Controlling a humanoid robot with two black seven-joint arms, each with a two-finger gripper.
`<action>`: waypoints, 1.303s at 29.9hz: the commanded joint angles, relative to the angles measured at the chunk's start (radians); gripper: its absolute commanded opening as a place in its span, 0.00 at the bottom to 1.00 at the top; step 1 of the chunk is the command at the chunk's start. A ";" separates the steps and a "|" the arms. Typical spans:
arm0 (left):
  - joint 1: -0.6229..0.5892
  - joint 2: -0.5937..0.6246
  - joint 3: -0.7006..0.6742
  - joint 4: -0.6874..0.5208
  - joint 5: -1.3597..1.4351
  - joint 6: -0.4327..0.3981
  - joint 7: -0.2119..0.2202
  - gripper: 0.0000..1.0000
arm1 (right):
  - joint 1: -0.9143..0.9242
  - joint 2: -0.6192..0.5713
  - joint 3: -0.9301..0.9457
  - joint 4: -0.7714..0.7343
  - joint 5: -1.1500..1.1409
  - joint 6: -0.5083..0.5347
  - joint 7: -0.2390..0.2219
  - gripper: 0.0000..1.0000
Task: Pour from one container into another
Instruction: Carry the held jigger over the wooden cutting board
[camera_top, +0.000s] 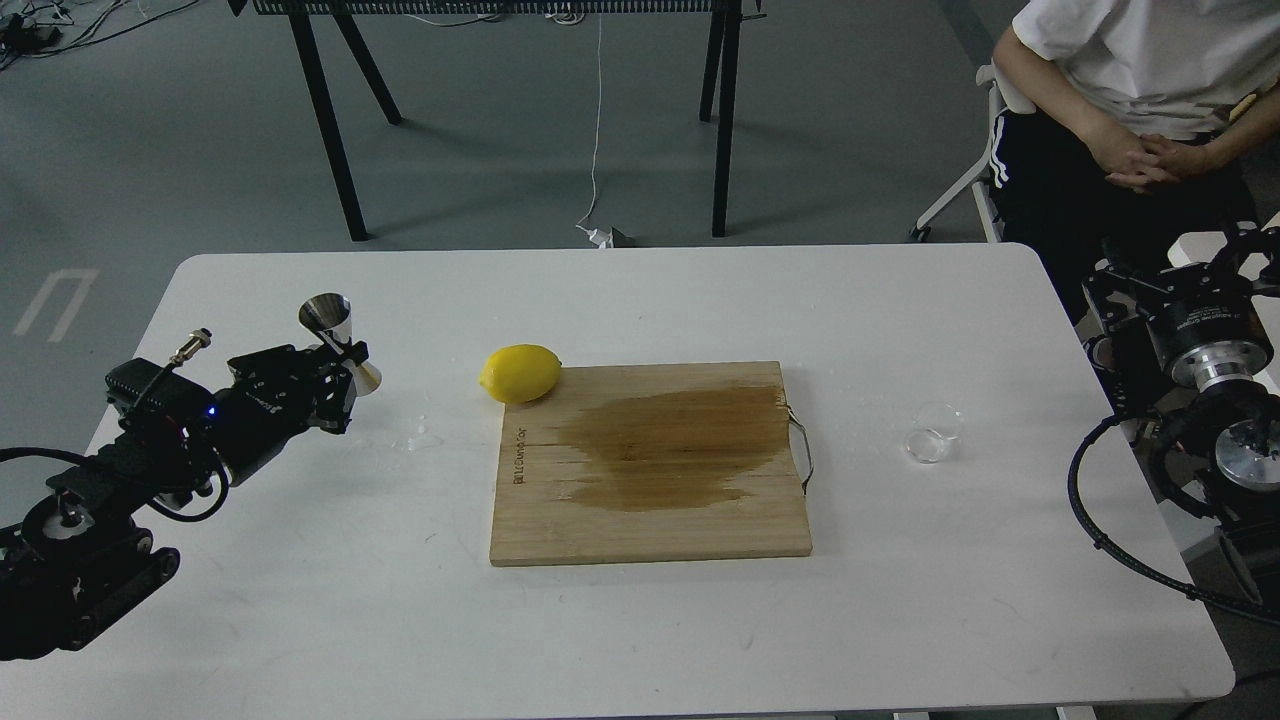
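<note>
Glass cup (933, 432) sits upright on the white table (640, 640) at about 3 o'clock from the table's centre, clear and low, round rim up; nothing touches it. Contents cannot be made out through the glass. Wooden cutting board (650, 520) lies near it toward 9 o'clock, its metal handle loop (802, 450) on the edge facing the cup, with bare table between loop and cup. A broad dark wet stain (665, 445) covers the board's far half. Lemon (520, 373) rests at the board's far-left corner, roughly 10 o'clock from the board's middle, touching or just overlapping the corner. Small wet patch (420, 437) on the table between lemon and left arm. Steel jigger (338, 340) is well apart from the cup, across the table at about 9 to 10 o'clock — hourglass shape, tilted slightly, wide mouth toward the far left. Left gripper (345, 375) has its fingers pinched on the jigger at the waist; whether the base rests on the table cannot be told. Right gripper (1235, 275) is off the table's right edge at 3 o'clock, dark and seen small — finger spacing cannot be told. Seated person (1130, 100) beyond the far-right corner, hands clasped.
</note>
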 joint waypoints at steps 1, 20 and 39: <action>-0.079 0.012 0.008 -0.072 0.017 0.000 0.001 0.08 | -0.002 -0.006 0.002 0.002 0.000 0.000 0.000 1.00; -0.244 -0.456 0.114 0.012 0.276 -0.073 0.013 0.08 | -0.064 -0.063 0.014 0.002 0.000 0.000 0.000 1.00; -0.214 -0.625 0.300 0.333 0.276 -0.013 0.016 0.09 | -0.064 -0.066 0.015 0.003 0.002 0.000 0.000 1.00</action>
